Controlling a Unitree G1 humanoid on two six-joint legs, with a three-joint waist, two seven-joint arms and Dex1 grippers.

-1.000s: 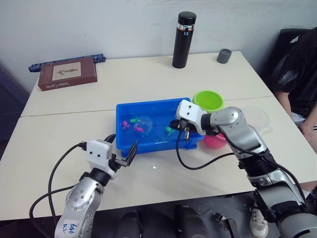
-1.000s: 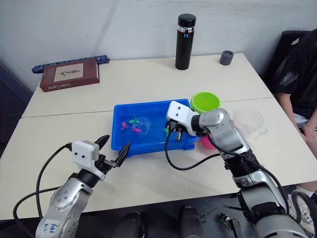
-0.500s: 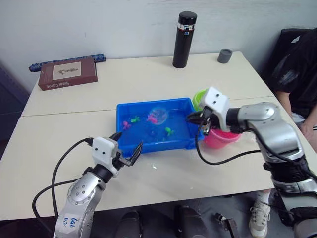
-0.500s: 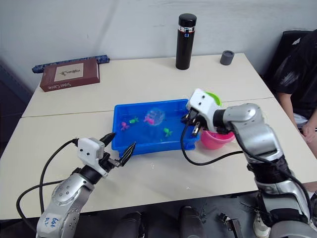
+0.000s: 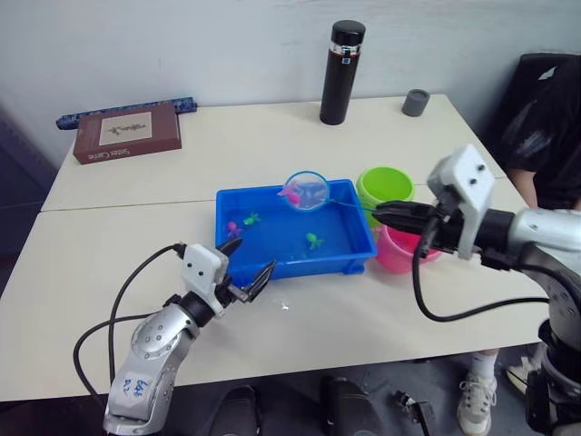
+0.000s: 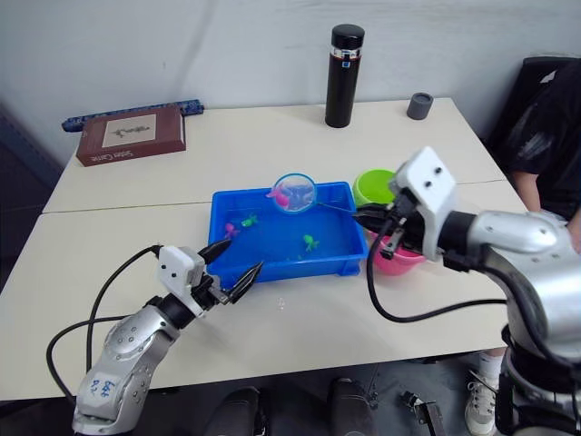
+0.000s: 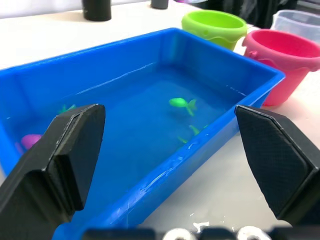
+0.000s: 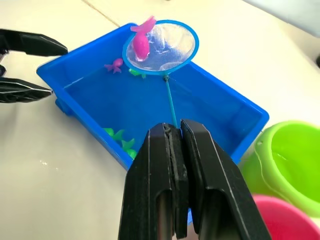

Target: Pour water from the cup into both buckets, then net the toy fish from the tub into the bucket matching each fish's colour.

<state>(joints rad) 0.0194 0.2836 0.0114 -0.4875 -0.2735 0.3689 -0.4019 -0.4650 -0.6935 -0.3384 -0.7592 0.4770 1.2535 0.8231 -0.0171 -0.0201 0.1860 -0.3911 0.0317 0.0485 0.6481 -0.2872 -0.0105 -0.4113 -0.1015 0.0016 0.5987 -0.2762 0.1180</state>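
- Holding the net (image 5: 306,192) by its thin handle, my right gripper (image 5: 386,214) has its two black fingers (image 8: 192,165) pressed together on the wire; it hangs above the pink bucket (image 5: 399,252), toward the table's right edge.
- I see the net's blue hoop lifted over the far rim of the tub (image 5: 238,205), with one pink fish (image 8: 141,44) lying on the mesh at the hoop's edge.
- I have the tub near the middle of the table (image 5: 109,272), holding shallow water.
- I can make out in the water a small pink fish (image 5: 231,228) and a green fish (image 5: 251,219) toward the tub's left end, and another green fish (image 5: 314,241) closer to its right end.
- I find the green bucket (image 5: 384,187) just beside the tub's far right corner, with the pink bucket beside it nearer the front edge, close against the tub's right end.
- I catch the clear cup (image 7: 299,21) beyond the pink bucket in the left wrist view.
- My left gripper (image 5: 244,272) sits at the tub's front left corner, low over the table, fingers spread wide and holding nothing.
- I note a brown book (image 5: 126,133) at the far left corner, a black flask (image 5: 340,59) at the far edge, and a small grey cap (image 5: 415,102) to its right.
- I see a person in dark clothing (image 5: 543,118) seated past the table's right edge.
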